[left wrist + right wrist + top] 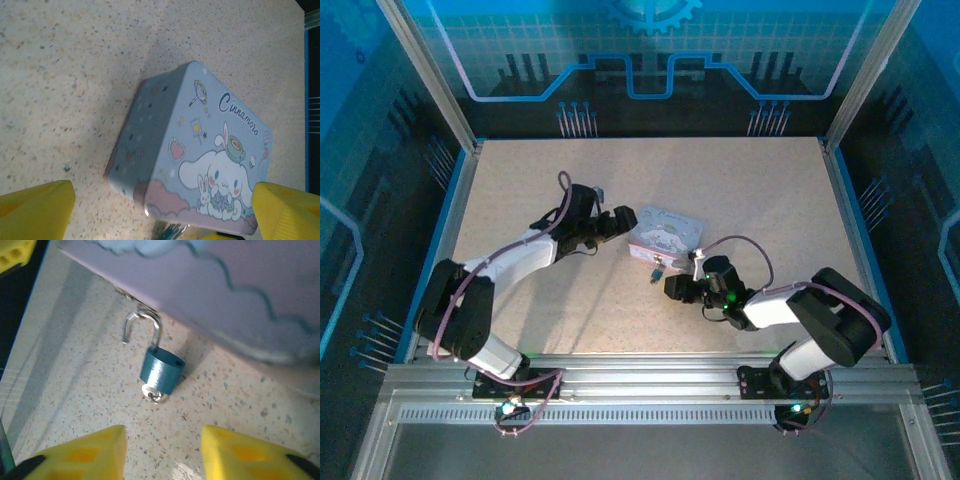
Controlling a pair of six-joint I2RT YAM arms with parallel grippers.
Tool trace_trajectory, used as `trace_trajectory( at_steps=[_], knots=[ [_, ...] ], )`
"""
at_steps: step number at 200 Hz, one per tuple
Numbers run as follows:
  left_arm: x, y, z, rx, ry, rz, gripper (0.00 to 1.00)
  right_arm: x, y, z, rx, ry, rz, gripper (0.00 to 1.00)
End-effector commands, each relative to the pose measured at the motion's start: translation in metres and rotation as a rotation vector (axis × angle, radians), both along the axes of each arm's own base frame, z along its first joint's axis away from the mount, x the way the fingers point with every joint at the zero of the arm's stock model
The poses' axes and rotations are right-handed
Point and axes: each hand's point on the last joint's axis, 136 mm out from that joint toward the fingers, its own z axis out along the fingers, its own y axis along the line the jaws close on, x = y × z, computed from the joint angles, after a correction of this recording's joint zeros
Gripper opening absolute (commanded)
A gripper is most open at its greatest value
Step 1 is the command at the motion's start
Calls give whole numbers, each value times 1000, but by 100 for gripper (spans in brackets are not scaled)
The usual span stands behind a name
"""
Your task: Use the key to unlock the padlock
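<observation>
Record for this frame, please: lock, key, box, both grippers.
padlock: small blue metal padlock, shackle swung open, hooked in the box's hasp
key: small silver key, in the padlock's bottom
box: pastel blue cartoon-printed tin box, on the speckled table
left gripper: open, facing the box
right gripper: open, empty, just short of the padlock

Speckled table [740,180] bearing tin box [665,232], padlock [161,371]

The left arm [515,262] stretched from the table's [520,180] near-left corner toward its middle, the left gripper [620,222] raised, yellow fingers [35,210] spread wide. The right arm [790,305] folded leftward from the near-right corner, the right gripper [675,287] low, jaws parted.
</observation>
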Motion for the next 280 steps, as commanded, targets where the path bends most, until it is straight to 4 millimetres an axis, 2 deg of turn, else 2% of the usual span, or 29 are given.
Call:
trace_trajectory(
  at_steps=[1,26,72,140,214,239,280],
  knots=[
    [2,-5,-9,55,26,-97,92,0,-3,10,11,-33,36,53],
    [13,-14,-17,54,46,-132,91,4,3,21,52,-49,73,60],
    [16,-21,-39,57,113,-153,90,20,4,32,95,-62,91,61],
    [-16,-7,-78,76,208,-127,83,47,-4,36,102,-97,112,63],
    [-57,2,-89,46,237,-88,81,78,-10,38,124,-176,139,65],
    [-65,6,-91,46,237,-69,81,76,-16,41,138,-207,123,65],
    [-70,9,-92,41,237,-55,81,55,-25,38,130,-223,131,66]
  ],
)
